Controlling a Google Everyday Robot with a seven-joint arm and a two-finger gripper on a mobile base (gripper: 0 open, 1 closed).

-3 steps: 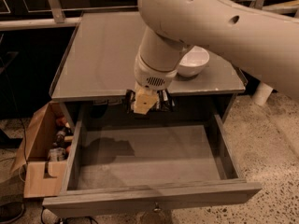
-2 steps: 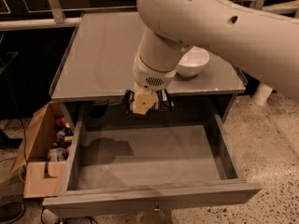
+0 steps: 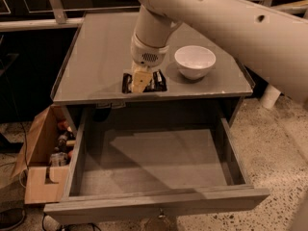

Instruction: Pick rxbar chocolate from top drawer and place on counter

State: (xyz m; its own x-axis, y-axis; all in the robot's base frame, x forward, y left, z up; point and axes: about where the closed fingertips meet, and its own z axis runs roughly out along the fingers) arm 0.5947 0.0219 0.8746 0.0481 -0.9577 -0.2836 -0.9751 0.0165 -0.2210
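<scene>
The wide shallow grey top drawer (image 3: 154, 162) stands pulled open, bare flat floor on show. Up on the matte grey cabinet tabletop (image 3: 96, 57), near its front edge, the gripper (image 3: 140, 83) points down at a slight tilt, jaws clamped across the middle of the small flat black rxbar chocolate wrapper (image 3: 158, 82); its pale lettering is too small to read. A round white bowl (image 3: 195, 61) sits just beside it. On the floor, a tan cardboard box (image 3: 36, 138) holds small dark items.
</scene>
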